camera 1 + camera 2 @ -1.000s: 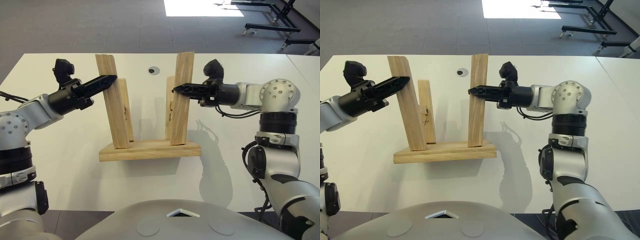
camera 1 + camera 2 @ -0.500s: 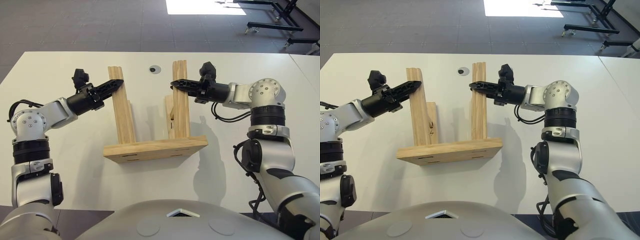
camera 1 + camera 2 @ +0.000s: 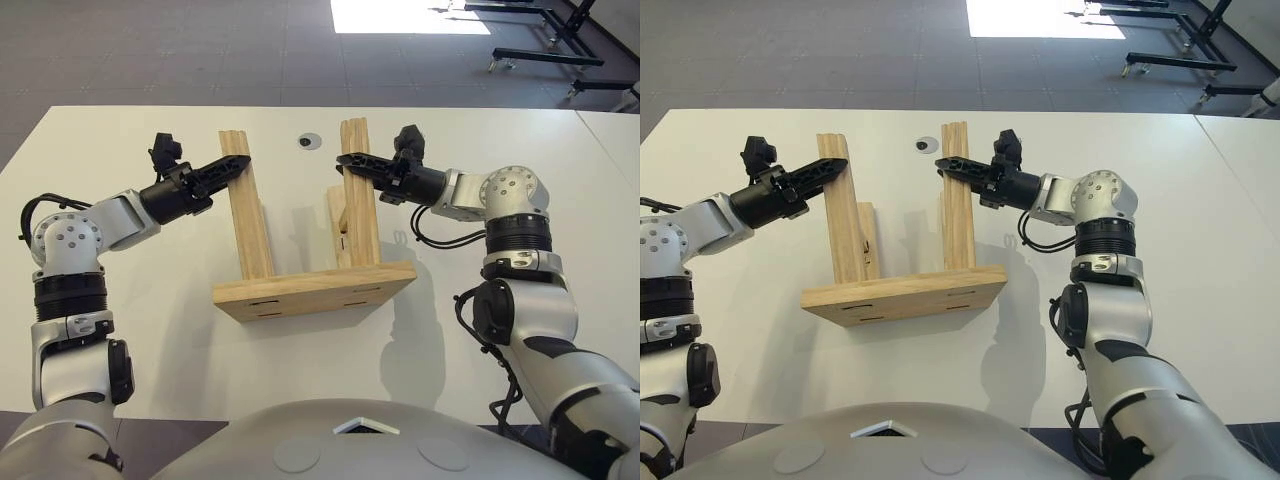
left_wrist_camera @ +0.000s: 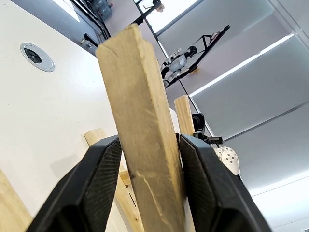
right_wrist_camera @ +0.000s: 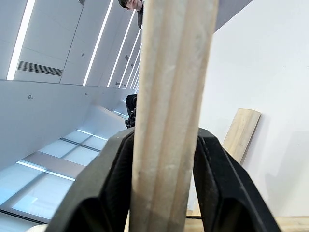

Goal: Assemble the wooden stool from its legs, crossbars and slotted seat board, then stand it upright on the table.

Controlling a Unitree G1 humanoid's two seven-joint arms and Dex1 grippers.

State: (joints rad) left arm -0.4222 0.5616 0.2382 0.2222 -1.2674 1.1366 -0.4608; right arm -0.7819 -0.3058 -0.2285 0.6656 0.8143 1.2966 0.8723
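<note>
The wooden stool lies tipped on the white table (image 3: 130,330), its slotted seat board (image 3: 312,291) nearest me with four slots showing. Its legs point away from me. My left gripper (image 3: 236,165) is shut on the top of the left leg (image 3: 248,215); in the left wrist view black fingers (image 4: 99,188) press both sides of that leg (image 4: 142,125). My right gripper (image 3: 347,161) is shut on the top of the right leg (image 3: 360,205), also seen in the right wrist view (image 5: 169,121). Shorter wooden pieces (image 3: 341,222) stand between the legs, partly hidden.
A round grommet (image 3: 308,141) is set in the table just beyond the stool. The table's far edge runs close behind it. Black wheeled frames (image 3: 545,50) stand on the floor at the back right. Bare table lies left and right of the stool.
Both arms have stretched forward and pushed the leg tops away from me. The stool has tipped back, so the seat board's slotted face has turned into view.
</note>
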